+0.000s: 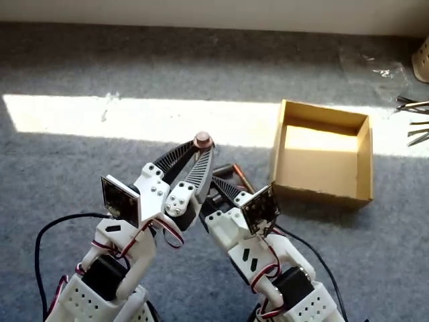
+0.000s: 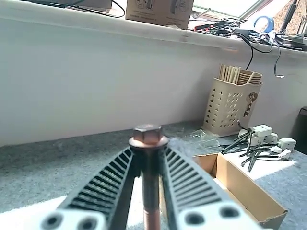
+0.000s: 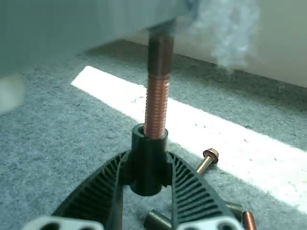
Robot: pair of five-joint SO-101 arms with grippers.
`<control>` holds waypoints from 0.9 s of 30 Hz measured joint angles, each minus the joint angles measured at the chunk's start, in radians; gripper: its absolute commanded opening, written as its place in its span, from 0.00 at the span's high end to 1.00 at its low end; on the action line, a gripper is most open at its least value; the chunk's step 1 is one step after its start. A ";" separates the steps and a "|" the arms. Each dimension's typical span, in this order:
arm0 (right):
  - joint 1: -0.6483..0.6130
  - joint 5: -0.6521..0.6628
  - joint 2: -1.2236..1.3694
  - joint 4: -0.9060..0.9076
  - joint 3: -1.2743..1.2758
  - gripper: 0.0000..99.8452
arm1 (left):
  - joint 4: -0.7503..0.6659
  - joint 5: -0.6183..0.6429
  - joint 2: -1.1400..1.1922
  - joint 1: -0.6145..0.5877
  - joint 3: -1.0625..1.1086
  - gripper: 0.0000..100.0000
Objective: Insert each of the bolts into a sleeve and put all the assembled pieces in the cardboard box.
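Over the carpet (image 1: pixel 67 60) near the box (image 1: pixel 364 157), left gripper (image 2: pixel 148 153) clamps a bolt (image 2: pixel 148 135) under its head, thread just entering the sleeve (image 3: pixel 144 149) pinched by right gripper (image 3: pixel 148 162); insertion probably goes best with axes aligned and a straight push.

Work surface: grey carpet-like mat (image 1: pixel 67 174). In the high view a sunlit band (image 1: pixel 134 117) crosses it from 9 o'clock to 3 o'clock. A white wall (image 2: pixel 96 72) borders it at 12 o'clock. A beige perforated holder (image 2: pixel 231 105) stands at 2 o'clock, below a ledge (image 2: pixel 144 28) carrying cables (image 2: pixel 249 36).
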 measured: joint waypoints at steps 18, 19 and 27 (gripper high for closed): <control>0.002 0.000 0.002 0.000 0.000 1.00 | -0.006 0.000 0.000 -0.048 0.035 1.00; 0.002 0.000 0.002 0.000 0.000 1.00 | -0.006 0.000 0.000 -0.048 0.035 1.00; 0.031 0.000 0.002 0.000 0.000 1.00 | -0.006 0.052 0.000 -0.048 0.098 1.00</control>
